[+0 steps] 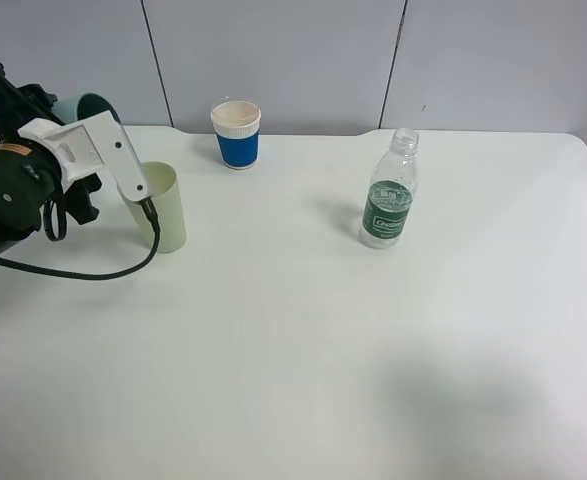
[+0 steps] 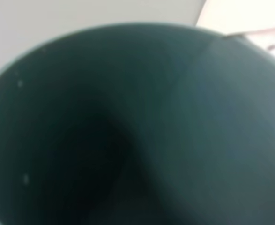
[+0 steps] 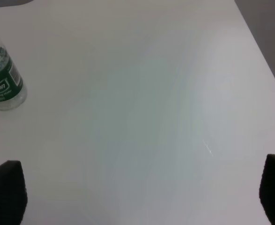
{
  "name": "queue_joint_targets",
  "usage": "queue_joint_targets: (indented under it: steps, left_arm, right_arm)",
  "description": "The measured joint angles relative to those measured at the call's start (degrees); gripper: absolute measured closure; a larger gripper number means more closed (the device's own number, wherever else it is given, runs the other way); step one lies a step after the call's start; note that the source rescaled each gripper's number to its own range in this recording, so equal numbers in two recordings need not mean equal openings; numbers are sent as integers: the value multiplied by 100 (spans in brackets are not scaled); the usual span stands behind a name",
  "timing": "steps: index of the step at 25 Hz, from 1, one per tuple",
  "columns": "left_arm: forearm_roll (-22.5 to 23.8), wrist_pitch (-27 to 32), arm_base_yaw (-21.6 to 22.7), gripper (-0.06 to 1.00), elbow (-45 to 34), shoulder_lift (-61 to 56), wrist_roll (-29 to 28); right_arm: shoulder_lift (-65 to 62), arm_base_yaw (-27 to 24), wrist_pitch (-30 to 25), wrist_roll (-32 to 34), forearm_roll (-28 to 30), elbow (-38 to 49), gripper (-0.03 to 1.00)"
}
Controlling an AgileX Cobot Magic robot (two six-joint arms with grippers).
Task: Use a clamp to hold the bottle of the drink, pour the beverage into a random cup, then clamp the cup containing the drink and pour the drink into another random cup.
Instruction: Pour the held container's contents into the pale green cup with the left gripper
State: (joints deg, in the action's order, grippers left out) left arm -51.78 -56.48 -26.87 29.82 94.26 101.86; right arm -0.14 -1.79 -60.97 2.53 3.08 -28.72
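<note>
Seen only from the high camera: table, three cups and the left arm together. Pale green cup stood upright near the table's left edge, well left of the bottle, with the arm's white wrist housing partly in front of it. Blue cup with a cream rim stood upright farther back, between the pale green cup and the bottle. Contents of both could not be told. Dark teal cup was raised and tilted behind the wrist housing, above and behind the pale green cup, only partly showing.

Seen only from the left wrist camera: the inside of the dark teal cup, filling nearly the whole view, blurred and dark; liquid inside could not be told. Left claw itself hidden in every view; closed, by all appearances around the teal cup.

Seen from the right wrist camera: bare table surface and the bottle standing upright, uncapped, green-labelled, a little clear liquid at its base. Right claw hovered over the table, well apart from the bottle, dark fingertips spread fully wide and gripping nothing. Right arm was missing from the high view.
</note>
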Motion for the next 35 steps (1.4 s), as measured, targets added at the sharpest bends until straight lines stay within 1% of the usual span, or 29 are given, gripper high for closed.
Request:
queue_joint_targets:
  steps: [12, 17, 25, 30, 35]
  left_arm:
    - [0, -5, 0, 94, 0, 0, 487]
    - [45, -195, 0, 94, 1, 0, 592]
    - [181, -291, 0, 94, 1, 0, 1129]
    - [381, -303, 0, 94, 1, 0, 1223]
    - [429, -309, 0, 94, 1, 0, 1238]
  right_arm:
    - [0, 0, 0, 0, 0, 0, -3]
    - [0, 0, 0, 0, 0, 0, -3]
    - [0, 0, 0, 0, 0, 0, -3]
    - [0, 0, 0, 0, 0, 0, -3]
    - [0, 0, 0, 0, 0, 0, -3]
